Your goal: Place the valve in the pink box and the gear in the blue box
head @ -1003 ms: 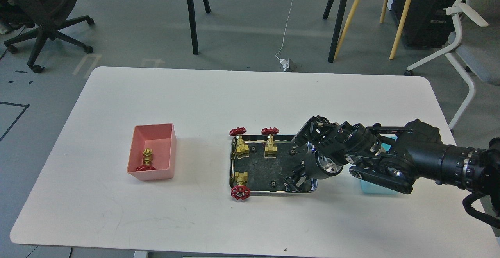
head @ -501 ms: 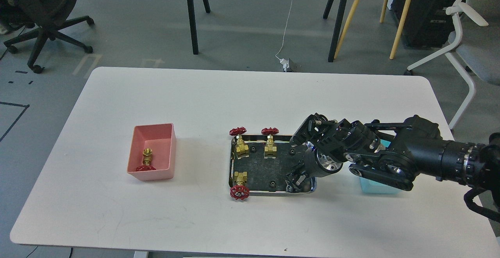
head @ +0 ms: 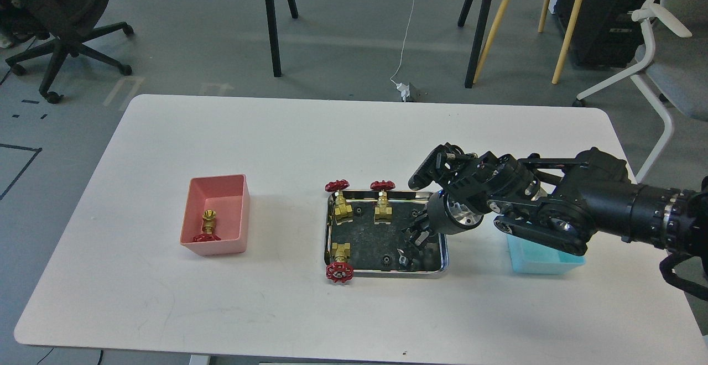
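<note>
A steel tray (head: 332, 227) in the middle of the table holds three brass valves with red handwheels (head: 338, 199) (head: 381, 198) (head: 339, 264) and tiny black gears (head: 359, 210) (head: 385, 258). A fourth valve (head: 207, 227) lies in the pink box (head: 241, 215) on the left. My right gripper (head: 414, 239) points down over the tray's right end. Its dark fingers blend with the tray, so I cannot tell whether they hold a gear. The blue box (head: 545, 259) stands right of the tray, partly hidden by my right arm. My left gripper is out of view.
The white table (head: 332, 144) has rounded corners. Behind it on the floor are black stand legs (head: 271, 22), wooden legs (head: 564, 27), an office chair (head: 61, 27) at the left and a white chair (head: 664, 61) at the right.
My right gripper has lifted and moved back from the tray's front right corner. More of the blue box now shows below the arm. The valves have not moved.
</note>
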`<state>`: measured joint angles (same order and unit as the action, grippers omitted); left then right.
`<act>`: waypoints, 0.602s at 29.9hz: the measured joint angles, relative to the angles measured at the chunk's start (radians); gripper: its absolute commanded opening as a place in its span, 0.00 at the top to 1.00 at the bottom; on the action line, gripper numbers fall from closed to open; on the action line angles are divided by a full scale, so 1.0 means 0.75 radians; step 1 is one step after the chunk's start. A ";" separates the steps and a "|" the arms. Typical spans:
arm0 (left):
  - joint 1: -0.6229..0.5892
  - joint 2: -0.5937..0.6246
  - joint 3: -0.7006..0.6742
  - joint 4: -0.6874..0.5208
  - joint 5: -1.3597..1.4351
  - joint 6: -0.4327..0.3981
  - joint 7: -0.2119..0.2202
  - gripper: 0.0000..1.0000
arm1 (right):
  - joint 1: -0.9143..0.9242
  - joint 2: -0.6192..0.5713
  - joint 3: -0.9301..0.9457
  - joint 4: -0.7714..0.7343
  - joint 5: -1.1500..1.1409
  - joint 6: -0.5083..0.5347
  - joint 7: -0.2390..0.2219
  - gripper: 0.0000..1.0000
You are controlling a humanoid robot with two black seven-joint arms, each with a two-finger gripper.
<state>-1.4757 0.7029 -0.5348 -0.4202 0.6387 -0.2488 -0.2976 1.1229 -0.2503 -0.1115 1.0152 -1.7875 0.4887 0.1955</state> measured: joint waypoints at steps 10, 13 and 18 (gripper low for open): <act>0.000 0.006 0.001 0.000 0.000 -0.001 0.000 0.10 | 0.005 -0.446 0.123 0.217 0.047 0.000 0.008 0.85; 0.000 0.004 0.001 0.000 0.001 -0.001 0.000 0.10 | -0.010 -0.610 0.136 0.275 0.067 0.000 0.021 0.85; 0.001 0.000 0.001 0.000 0.001 0.000 0.000 0.10 | -0.050 -0.816 0.140 0.323 0.099 0.000 0.044 0.85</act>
<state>-1.4753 0.7028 -0.5338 -0.4203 0.6397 -0.2486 -0.2977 1.0856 -0.8625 -0.0065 1.2573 -1.7131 0.4888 0.2283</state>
